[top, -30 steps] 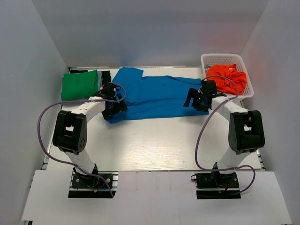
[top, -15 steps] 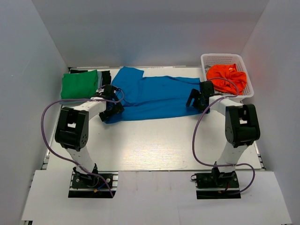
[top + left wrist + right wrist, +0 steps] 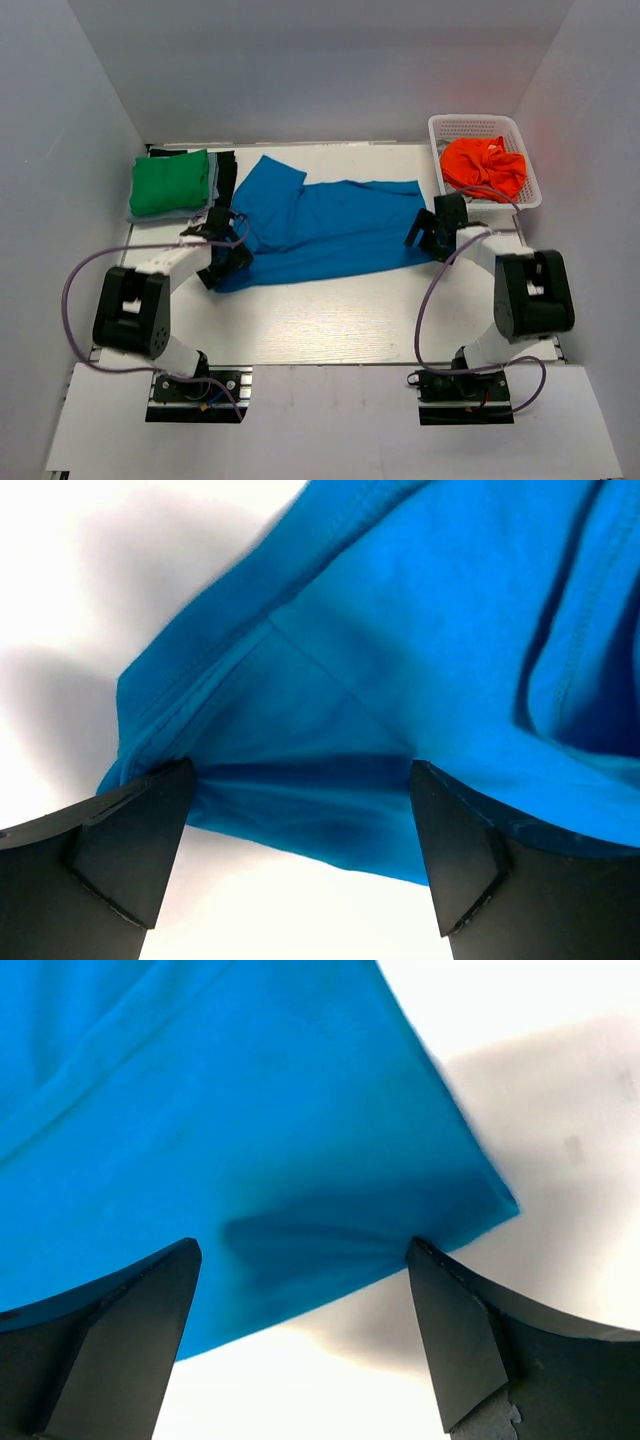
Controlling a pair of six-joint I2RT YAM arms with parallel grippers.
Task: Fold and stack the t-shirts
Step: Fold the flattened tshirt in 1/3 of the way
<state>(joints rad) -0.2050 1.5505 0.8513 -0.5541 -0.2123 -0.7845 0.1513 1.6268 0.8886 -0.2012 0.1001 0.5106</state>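
Note:
A bright blue t-shirt (image 3: 320,225) lies spread across the middle of the table, one sleeve pointing to the far left. My left gripper (image 3: 222,256) stands open at its near-left corner. In the left wrist view the blue t-shirt (image 3: 420,630) has its creased hem lying between the wide-apart fingers of the gripper (image 3: 300,770). My right gripper (image 3: 425,232) is open at the shirt's right end; in the right wrist view the corner of the blue t-shirt (image 3: 200,1110) reaches in between the fingers of that gripper (image 3: 303,1245). A folded green t-shirt (image 3: 170,182) rests on darker ones (image 3: 226,176) at the far left.
A white mesh basket (image 3: 470,124) at the far right holds a crumpled orange t-shirt (image 3: 483,167). Bare white table (image 3: 330,320) lies between the blue shirt and the arm bases. Grey walls close in both sides and the back.
Both grippers have drawn back toward the near edge and sit lower. The blue shirt's near hem has shifted toward the arms and its left part has skewed.

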